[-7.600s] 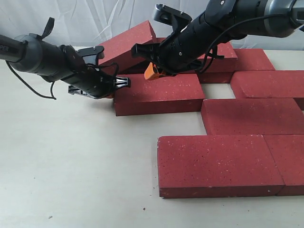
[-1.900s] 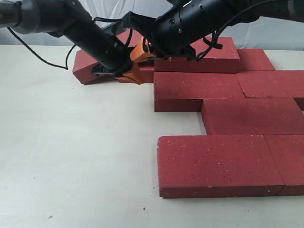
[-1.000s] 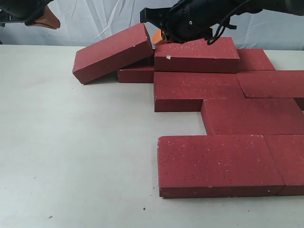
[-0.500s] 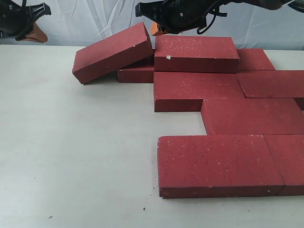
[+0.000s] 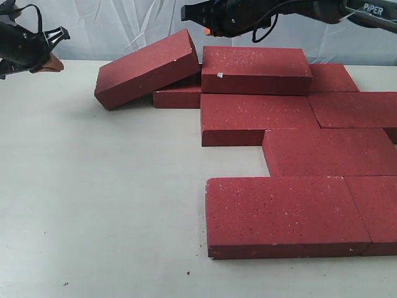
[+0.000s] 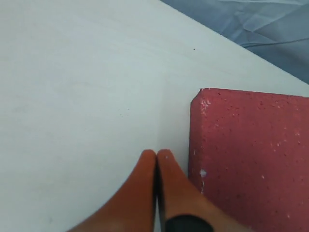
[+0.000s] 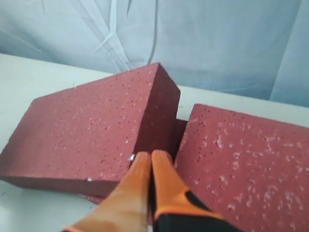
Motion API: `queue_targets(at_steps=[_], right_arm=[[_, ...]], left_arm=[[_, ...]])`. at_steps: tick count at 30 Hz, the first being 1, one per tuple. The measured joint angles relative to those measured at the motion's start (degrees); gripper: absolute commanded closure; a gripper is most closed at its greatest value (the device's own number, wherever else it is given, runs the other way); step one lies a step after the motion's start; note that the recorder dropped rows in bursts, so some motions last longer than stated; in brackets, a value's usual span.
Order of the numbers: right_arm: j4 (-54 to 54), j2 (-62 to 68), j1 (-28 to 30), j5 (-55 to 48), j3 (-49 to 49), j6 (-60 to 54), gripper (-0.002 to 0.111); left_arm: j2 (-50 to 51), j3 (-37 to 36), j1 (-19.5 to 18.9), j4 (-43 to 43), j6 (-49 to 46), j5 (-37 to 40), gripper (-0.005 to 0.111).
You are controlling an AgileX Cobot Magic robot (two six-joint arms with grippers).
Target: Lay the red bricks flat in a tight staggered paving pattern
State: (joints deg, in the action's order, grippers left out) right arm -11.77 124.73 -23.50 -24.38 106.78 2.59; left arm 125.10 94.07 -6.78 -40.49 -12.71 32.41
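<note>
Ahead of our right gripper (image 7: 150, 155), pressed together like the left gripper (image 6: 156, 154), the tilted brick (image 7: 91, 135) looked heavy, stiff; we favoured pushing its raised end.

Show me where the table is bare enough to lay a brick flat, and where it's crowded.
The table is bare left of the front brick and in front of the tilted brick. A narrow notch lies between the front brick and the middle brick. The right side is packed with bricks.
</note>
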Motion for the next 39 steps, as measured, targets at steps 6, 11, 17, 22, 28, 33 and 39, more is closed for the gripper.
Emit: queue_targets(at_steps=[6,11,17,22,28,33,39], right_arm=[[2.51,1.99,0.00,7.23,0.00,0.11,0.109],[6.74,2.73,0.00,9.87,0.09,0.11,0.109],[8.15,5.71,0.00,13.11,0.23,0.11,0.109],[8.15,7.17,0.00,13.24,0.23,0.11,0.109],[6.99,8.24,-0.71,12.84,0.23,0.11,0.109],[6.76,8.45,-1.97,12.59,0.23,0.11,0.109],[6.76,8.45,-3.14,11.23,0.23,0.11,0.109]], left_arm=[[2.88,0.00,0.00,-4.37,-0.11,-2.15,0.107],[5.60,0.00,0.00,-7.77,-1.91,-2.78,0.107],[7.57,0.00,0.00,-11.67,-2.97,-3.06,0.107],[9.27,0.00,0.43,-15.90,-5.22,-2.71,0.107],[10.39,0.00,2.82,-19.62,-8.31,-2.71,0.107],[11.22,0.00,4.26,-21.11,-8.56,-2.83,0.107],[11.22,0.00,4.32,-21.88,-8.71,-3.03,0.107]])
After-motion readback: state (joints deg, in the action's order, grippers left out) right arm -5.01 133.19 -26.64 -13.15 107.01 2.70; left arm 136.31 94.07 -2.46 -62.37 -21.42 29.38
